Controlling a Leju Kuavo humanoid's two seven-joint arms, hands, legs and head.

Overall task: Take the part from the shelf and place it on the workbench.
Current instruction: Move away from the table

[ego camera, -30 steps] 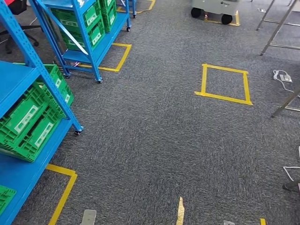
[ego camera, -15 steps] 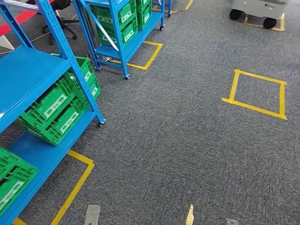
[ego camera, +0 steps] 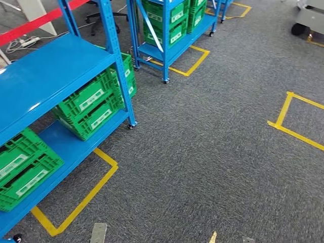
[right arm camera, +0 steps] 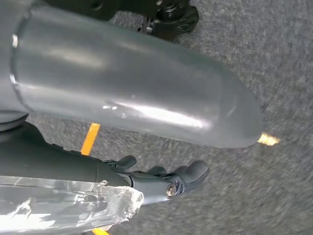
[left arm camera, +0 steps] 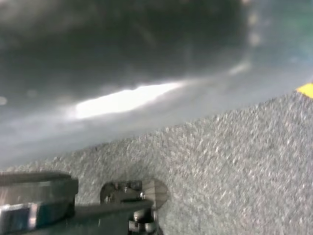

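Observation:
A blue shelf [ego camera: 49,71] stands at my left, with green crates [ego camera: 91,104] on its lower board and two more stacked green crates [ego camera: 23,169] nearer to me. I cannot make out any part in or around the crates. My right hand [right arm camera: 110,98] hangs over the grey carpet. Its thick grey thumb lies above the dark fingers [right arm camera: 173,183], which are stretched out with nothing in them. My left hand [left arm camera: 110,208] is a dark, blurred shape low over the carpet, and how its fingers lie is unclear.
A second blue shelf [ego camera: 168,30] with green crates stands farther back. Yellow tape outlines mark the carpet around the near shelf [ego camera: 76,207] and at the right [ego camera: 294,126]. A wheeled cart [ego camera: 306,20] is at the far right, and a red strip [ego camera: 34,25] at the far left.
The whole view has swung to the left. The near shelf and its crates now sit larger and further right in the picture, and the taped square has slid to the right edge.

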